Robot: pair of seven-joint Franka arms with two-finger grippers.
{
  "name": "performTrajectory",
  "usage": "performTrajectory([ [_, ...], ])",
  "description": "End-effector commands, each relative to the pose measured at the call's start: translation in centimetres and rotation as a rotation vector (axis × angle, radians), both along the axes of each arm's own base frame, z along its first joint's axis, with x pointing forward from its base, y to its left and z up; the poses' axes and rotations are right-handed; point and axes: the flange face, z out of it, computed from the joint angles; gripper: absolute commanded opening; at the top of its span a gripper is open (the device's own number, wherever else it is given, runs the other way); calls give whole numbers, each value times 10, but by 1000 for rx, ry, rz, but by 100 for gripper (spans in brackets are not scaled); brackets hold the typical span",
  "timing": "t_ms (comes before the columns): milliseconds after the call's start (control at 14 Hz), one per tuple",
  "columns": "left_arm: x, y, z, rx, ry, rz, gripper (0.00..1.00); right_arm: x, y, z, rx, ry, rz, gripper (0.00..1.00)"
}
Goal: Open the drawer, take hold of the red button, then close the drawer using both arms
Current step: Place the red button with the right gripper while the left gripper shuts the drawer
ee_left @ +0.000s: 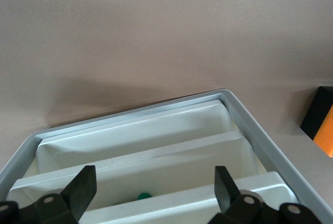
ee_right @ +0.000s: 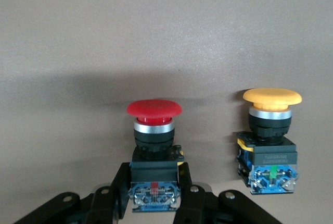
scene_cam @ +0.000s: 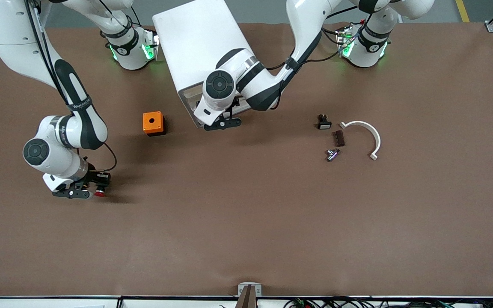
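Observation:
The white cabinet [scene_cam: 199,47] stands at the table's back middle. My left gripper [scene_cam: 223,124] is open at its front and hides the drawer fronts there. In the left wrist view my left gripper [ee_left: 153,179] is open above the stacked white drawers [ee_left: 140,156]. I cannot tell which drawer is the uppermost or how far out it is. My right gripper [scene_cam: 89,189] is low at the table, toward the right arm's end. It is shut [ee_right: 154,182] on the black-and-blue body of the red-capped button [ee_right: 154,108], whose red cap also shows in the front view [scene_cam: 99,193].
An orange-yellow-capped button [ee_right: 271,97] stands beside the red one. An orange box with a hole [scene_cam: 153,123] sits beside the cabinet. Toward the left arm's end lie a small black switch [scene_cam: 323,122], a brown block [scene_cam: 339,138], a metal part [scene_cam: 332,154] and a white curved bracket [scene_cam: 368,134]. Something green [ee_left: 143,195] shows between drawers.

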Motion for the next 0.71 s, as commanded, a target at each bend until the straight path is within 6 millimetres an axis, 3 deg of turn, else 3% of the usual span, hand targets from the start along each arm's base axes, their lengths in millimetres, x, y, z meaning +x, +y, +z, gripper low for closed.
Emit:
performTrajectory([
  [0, -7, 1, -1, -7, 29, 0, 100, 3, -2, -5, -3, 2, -10, 79],
  [71, -8, 1, -2, -11, 41, 7, 100, 3, -1, -5, -3, 2, -8, 100],
  [427, -17, -5, 0, -31, 71, 14, 100, 11, -1, 9, -7, -7, 13, 100],
  [641, -11, -2, 0, -33, 73, 27, 100, 21, 0, 42, -9, 39, 16, 100],
])
